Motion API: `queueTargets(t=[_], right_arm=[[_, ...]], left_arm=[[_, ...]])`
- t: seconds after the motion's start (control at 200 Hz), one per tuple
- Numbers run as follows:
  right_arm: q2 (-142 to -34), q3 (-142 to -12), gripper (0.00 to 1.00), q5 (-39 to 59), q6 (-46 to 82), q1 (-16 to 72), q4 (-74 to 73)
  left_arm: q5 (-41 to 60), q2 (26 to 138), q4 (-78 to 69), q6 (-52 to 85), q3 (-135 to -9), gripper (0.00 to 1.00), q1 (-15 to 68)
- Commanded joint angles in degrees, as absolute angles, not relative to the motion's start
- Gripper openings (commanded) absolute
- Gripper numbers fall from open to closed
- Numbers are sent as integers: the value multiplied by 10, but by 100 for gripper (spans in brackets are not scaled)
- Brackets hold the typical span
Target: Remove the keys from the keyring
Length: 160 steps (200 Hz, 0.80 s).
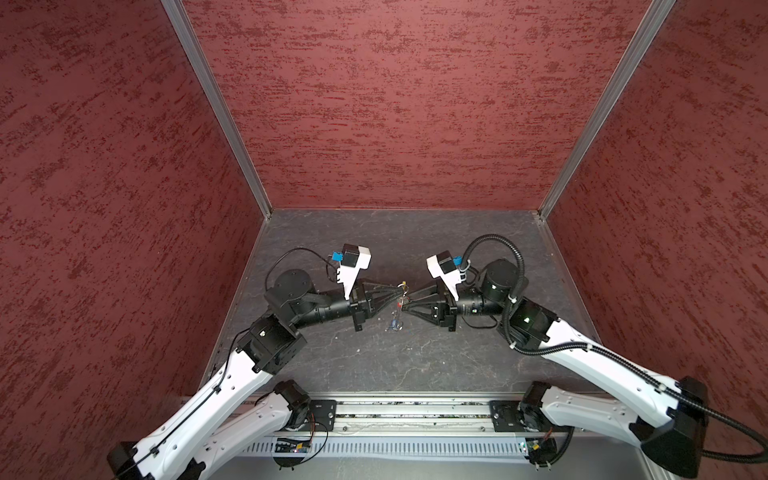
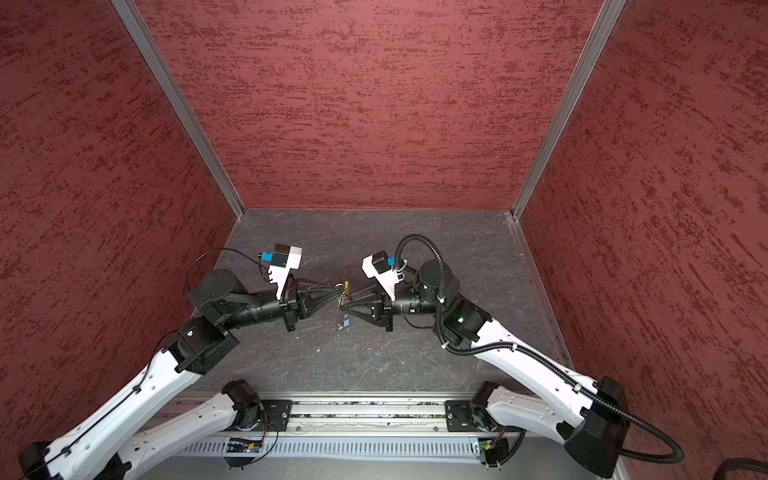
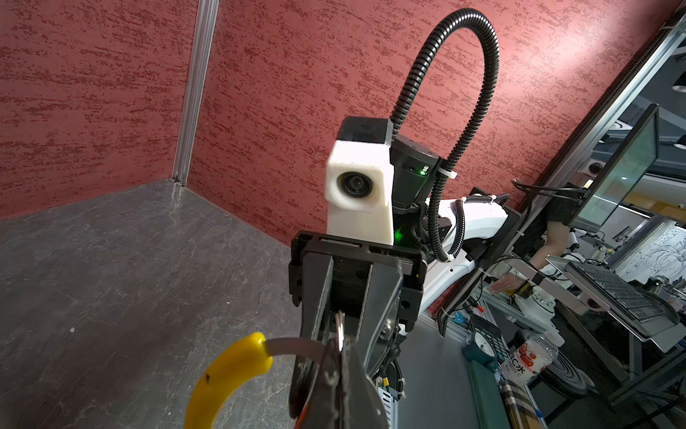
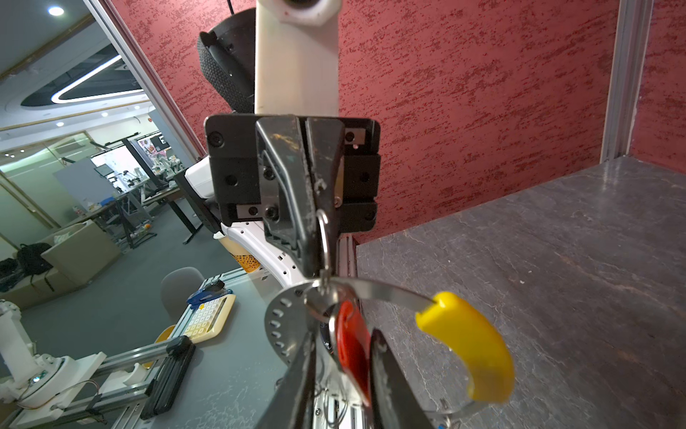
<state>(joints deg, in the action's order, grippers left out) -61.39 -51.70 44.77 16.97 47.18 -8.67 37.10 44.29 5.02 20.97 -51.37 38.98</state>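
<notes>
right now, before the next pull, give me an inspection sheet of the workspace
surface: dark grey table, a few pale specks.
job's things: keyring held in the air between both grippers; red-orange tagged key on it; blue tagged key hangs from it in the air below the grippers.
clutter: nothing seen.
grippers: left gripper shut on the keyring's silver ring; right gripper straddles the red-orange key's tag, grip unclear.
cables: corrugated conduit and thin black cable clear of the keys.
surroundings: red walls; office beyond.
</notes>
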Motion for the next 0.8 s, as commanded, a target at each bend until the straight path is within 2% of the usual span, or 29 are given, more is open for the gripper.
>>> queueTargets(t=[0.0, 0.13, 0.797], right_arm=[[-614, -533, 19, 445, 164, 476, -111], [-602, -533, 0, 428, 154, 476, -96], [-575, -635, 0, 367, 26, 470, 159]], left_arm=[[367, 437, 27, 211, -510, 0, 393], [367, 435, 31, 208, -510, 0, 393], [418, 423, 90, 170, -530, 0, 393]])
